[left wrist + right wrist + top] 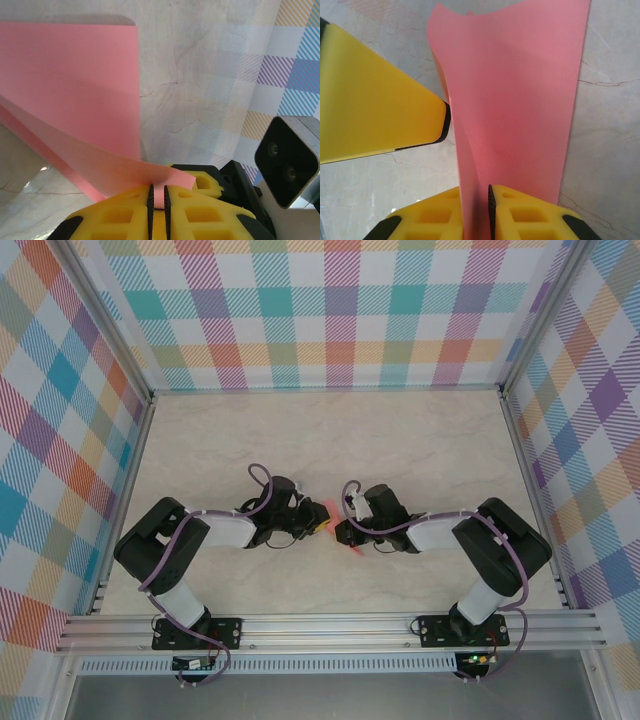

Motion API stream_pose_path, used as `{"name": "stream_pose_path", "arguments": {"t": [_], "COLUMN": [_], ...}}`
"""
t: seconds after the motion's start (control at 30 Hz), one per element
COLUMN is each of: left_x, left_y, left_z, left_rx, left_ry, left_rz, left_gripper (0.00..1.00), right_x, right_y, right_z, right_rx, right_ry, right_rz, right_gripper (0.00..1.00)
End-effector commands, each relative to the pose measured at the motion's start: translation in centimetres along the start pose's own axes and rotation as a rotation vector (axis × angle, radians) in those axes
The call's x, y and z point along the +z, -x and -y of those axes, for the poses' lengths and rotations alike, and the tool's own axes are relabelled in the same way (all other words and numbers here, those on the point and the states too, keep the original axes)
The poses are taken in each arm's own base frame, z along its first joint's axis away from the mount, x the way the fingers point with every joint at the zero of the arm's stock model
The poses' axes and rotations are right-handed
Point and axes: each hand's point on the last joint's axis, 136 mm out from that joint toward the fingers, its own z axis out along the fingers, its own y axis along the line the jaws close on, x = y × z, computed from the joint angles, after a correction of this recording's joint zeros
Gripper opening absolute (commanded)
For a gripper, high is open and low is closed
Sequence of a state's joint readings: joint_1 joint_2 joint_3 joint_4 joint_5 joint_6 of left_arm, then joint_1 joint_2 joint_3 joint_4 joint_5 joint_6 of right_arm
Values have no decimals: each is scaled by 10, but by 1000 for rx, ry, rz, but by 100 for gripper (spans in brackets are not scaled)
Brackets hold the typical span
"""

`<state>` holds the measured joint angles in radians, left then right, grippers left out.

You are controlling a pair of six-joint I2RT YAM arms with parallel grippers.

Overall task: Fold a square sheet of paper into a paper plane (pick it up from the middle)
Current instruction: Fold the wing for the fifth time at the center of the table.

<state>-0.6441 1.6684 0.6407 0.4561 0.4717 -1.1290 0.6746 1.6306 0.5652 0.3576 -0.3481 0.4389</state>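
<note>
- Between the pads of our left gripper (157, 200) sits one edge of the sheet (75, 90). The jaws are pressed narrow on it, and the pink paper runs away from the fingertips, forward and to the left.
- Our right gripper (476, 207) is also closed on the sheet, which goes forward from its fingertips as a long band with a soft bend along it.
- We judge that the two grips face each other so that the paper is carried between them. In this way a fold can be formed without pressing on the table (615, 125).
- Forward and left of the right fingertips stands a yellow finger (380, 115), most probably of the left gripper, so the two hands work very near to each other.
- Seen from above, the two wrists meet and cover nearly all of the paper. Small pink slivers look out beside them.
- We cannot tell whether the sheet touches the table anywhere, nor how many folds it already has.
- Parts of the sheet are cut off in both wrist views, so it is not clear where on the sheet each grip lies.
</note>
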Motion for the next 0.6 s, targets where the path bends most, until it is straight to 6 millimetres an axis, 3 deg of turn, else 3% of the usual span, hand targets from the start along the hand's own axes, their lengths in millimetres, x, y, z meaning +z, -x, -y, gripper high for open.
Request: {"name": "stream_pose_path", "arguments": {"t": [0.0,0.57], "left_x": [2,4], "left_y": [-3,-9], "left_z": [16,5], "left_rx": [51,54], "left_ry": [-43,-53], "left_rz": [-14,-26], "left_gripper": [15,15], "right_x": [3,8], "right_y": [-1,-7], "right_z": [-5,-1], "right_rx": [57,191], "right_ry": [44,113], "right_rz": [-35,-92], "right_gripper": [17,12]}}
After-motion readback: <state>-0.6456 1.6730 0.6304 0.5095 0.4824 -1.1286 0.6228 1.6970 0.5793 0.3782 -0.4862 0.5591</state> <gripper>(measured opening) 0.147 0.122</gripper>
